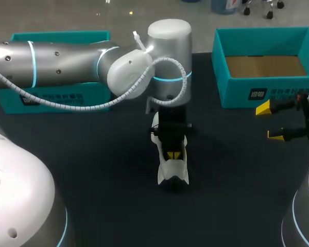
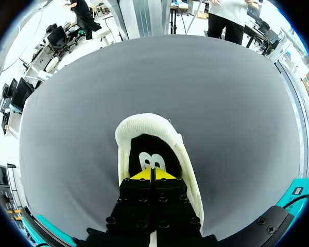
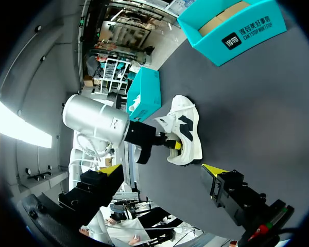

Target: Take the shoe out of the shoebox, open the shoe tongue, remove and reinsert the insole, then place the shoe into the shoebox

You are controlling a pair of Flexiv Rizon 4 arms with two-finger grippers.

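Shoe (image 1: 173, 171) stands mid-table, out of the shoebox (image 1: 237, 93) at far right. Left gripper (image 2: 153, 175): tips pressed together inside the collar, over the insole (image 2: 152, 157); grip on it unconfirmed. Right gripper (image 1: 271, 122): wide open, empty. Insole probably thin and floppy; pinch its heel edge.

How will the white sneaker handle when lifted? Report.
The white sneaker looks soft-built, so it is probably light; its padded collar likely flexes under the left gripper. Standing on its flat sole, it seems unlikely to roll; a side push might tip it.

Dark grey table (image 1: 92, 154); matte top
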